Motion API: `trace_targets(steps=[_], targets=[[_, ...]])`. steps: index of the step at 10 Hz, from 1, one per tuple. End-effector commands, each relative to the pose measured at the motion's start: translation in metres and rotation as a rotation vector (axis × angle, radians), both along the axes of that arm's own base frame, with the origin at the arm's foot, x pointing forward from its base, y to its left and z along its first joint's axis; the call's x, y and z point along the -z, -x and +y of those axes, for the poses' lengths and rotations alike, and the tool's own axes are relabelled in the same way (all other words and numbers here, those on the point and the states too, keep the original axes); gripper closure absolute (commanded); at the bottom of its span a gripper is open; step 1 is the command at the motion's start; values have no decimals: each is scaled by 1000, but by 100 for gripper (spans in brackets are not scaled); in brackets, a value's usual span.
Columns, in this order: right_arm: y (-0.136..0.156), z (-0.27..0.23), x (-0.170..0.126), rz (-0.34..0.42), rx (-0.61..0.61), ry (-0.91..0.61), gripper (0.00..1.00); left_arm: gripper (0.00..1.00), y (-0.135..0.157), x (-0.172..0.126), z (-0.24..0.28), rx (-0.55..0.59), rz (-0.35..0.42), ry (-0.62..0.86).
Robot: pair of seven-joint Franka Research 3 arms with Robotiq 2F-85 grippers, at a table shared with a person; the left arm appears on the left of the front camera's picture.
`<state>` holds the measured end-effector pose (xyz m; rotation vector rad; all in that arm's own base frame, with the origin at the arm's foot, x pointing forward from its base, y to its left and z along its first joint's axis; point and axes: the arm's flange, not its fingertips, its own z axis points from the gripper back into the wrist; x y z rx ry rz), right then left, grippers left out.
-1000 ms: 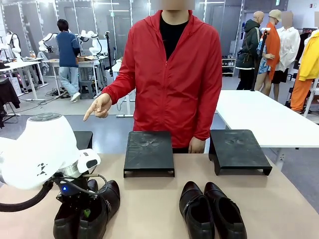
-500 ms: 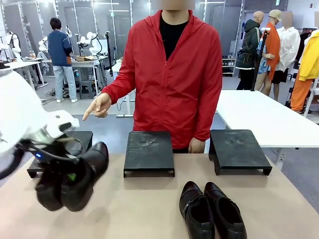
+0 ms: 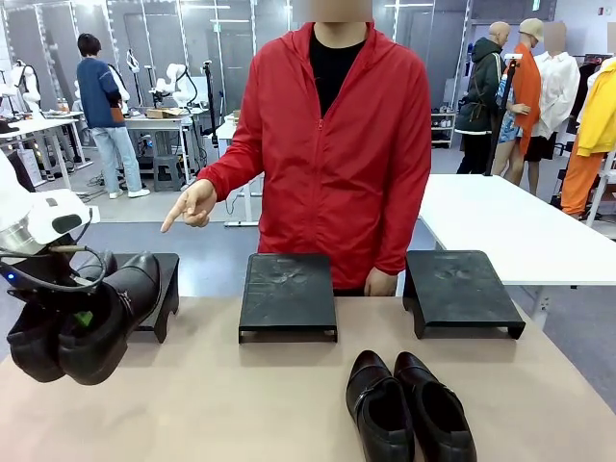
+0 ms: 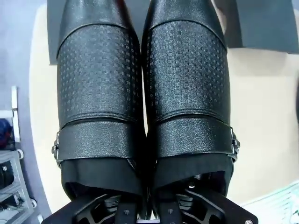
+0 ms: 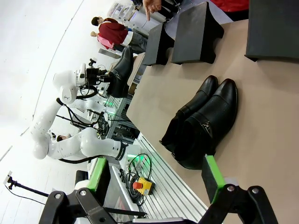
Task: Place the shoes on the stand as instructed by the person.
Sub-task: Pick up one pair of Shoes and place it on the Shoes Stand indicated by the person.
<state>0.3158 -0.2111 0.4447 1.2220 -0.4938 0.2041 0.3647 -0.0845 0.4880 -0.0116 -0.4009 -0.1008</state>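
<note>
A second pair of black monk-strap shoes (image 3: pixel 409 409) sits side by side at the near edge of the tan tabletop (image 3: pixel 260 404), while the robot's right hand (image 5: pixel 155 168) waits open and empty, well apart from them. To the left, the left hand (image 3: pixel 82 318) grips the other pair (image 3: pixel 91 332) by the inner walls, pressed together and hanging heels-down just in front of the left stand (image 3: pixel 166 274). Beyond, the middle stand (image 3: pixel 289 294) and right stand (image 3: pixel 460 289) are bare, and the person (image 3: pixel 337 144) in red aims a pointing finger (image 3: pixel 192 205) toward the robot's left. The placement looks best done by carrying the pair over the left stand, levelling the soles and lowering until both heels rest flat before letting go, since a tilted release could tip a shoe off the edge. No brand, label or writing is legible.
</note>
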Motion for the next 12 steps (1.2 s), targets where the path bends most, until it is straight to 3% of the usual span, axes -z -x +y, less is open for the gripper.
trace_targets(steps=[1,4,5,6,9,12], targets=[[-1,-1,-1,-18,-2,-6,0,97,1,3,-1,-21,25,12],[-1,-1,-1,-18,-2,-6,0,97,1,3,-1,-21,25,12],[-1,-1,-1,-18,-2,-6,0,90,1,10,0,-4,30,-2],[-1,-1,-1,-18,-2,-6,0,90,-4,0,9,24,-77,4],[-1,-1,-1,-18,-2,-6,0,90,-51,-35,31,11,-142,-33],[-1,-1,-1,-18,-2,-6,0,90,-108,-27,36,-37,-130,-38]])
